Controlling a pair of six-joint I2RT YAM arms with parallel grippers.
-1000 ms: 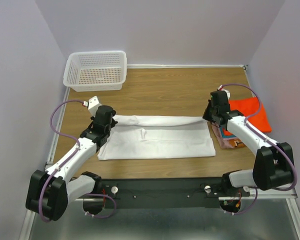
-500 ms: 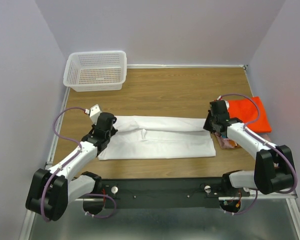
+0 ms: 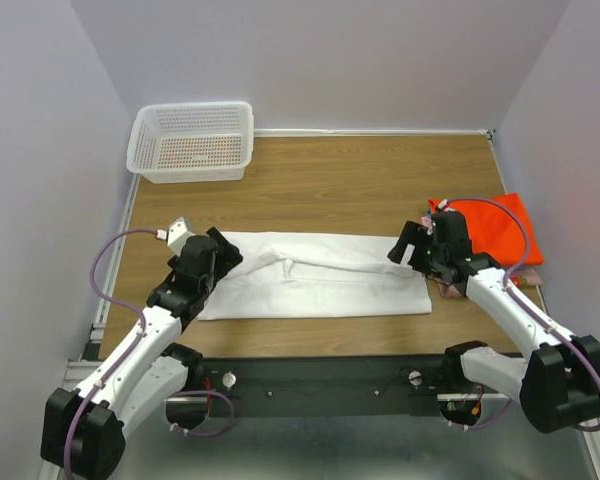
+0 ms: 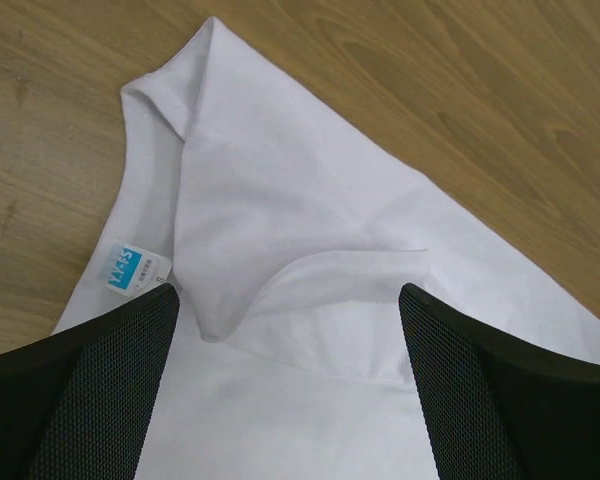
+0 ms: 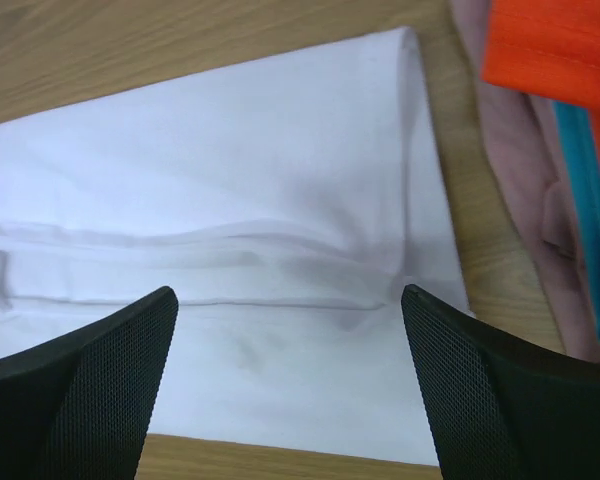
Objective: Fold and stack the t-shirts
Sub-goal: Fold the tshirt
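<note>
The left hand (image 4: 288,310) hangs with jaws spread wide and empty over the collar end of the white t-shirt (image 3: 320,280), near its blue size label (image 4: 130,268). The right hand (image 5: 288,305), equally wide and empty, hovers over the shirt's other end. The shirt lies folded lengthwise on the counter (image 3: 360,180). Just beside its right end is a stack: orange-red t-shirt (image 3: 495,228) on top, teal t-shirt (image 5: 578,180) and pink t-shirt (image 5: 520,200) beneath.

The wooden table (image 3: 360,180) carries a white t-shirt (image 3: 320,285), a folded stack (image 3: 495,225) and a basket (image 3: 190,172).
</note>
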